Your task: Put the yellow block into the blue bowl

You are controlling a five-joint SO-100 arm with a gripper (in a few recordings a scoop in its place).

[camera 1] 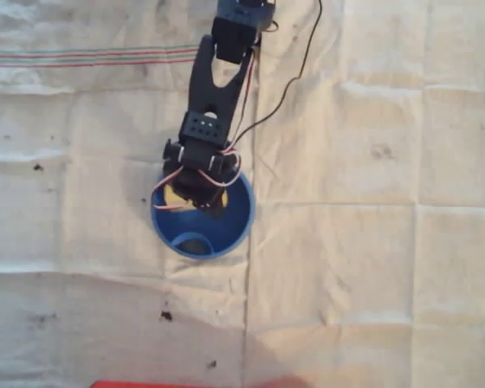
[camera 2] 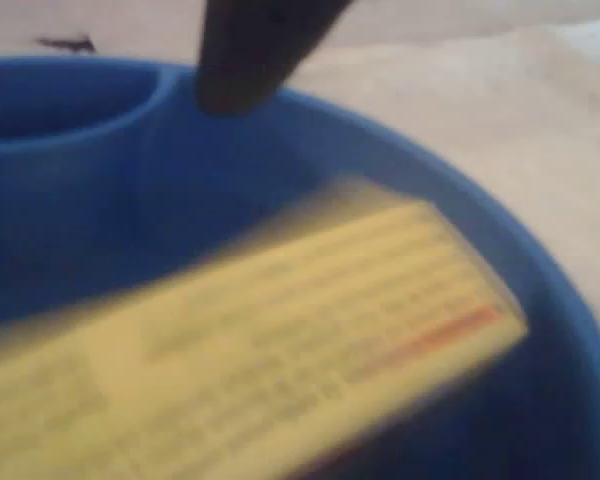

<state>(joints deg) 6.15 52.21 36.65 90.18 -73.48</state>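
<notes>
The table is covered by a cream cloth (camera 1: 372,242), creased into a grid of fold lines, with thin red and green stripes near the top left of the overhead view and several small dark specks scattered over it. A strip of something red (camera 1: 145,384) is cut off by the bottom edge, too little of it showing to name.

1 black arm (camera 1: 218,89) reaches down from the top edge, its base cut off, with 1 black cable (camera 1: 295,81) trailing beside it and red and white wires looped at the wrist. The gripper (camera 1: 202,198) hangs over the upper left part of 1 blue bowl (camera 1: 234,222), covering much of its inside.

1 yellow block (camera 1: 176,196) shows in the overhead view as a small patch under the gripper, within the bowl's rim. In the wrist view the block (camera 2: 280,350) is blurred, a long yellow bar slanting across the picture with an orange-red tint at its lower right edge, and the blue bowl (camera 2: 570,330) curves behind and around it. 1 dark fingertip (camera 2: 250,50) shows at the top, apart from the block. The block is within the bowl and is not held, and the jaws are part open; whether the block rests on the bowl's floor cannot be told.
</notes>
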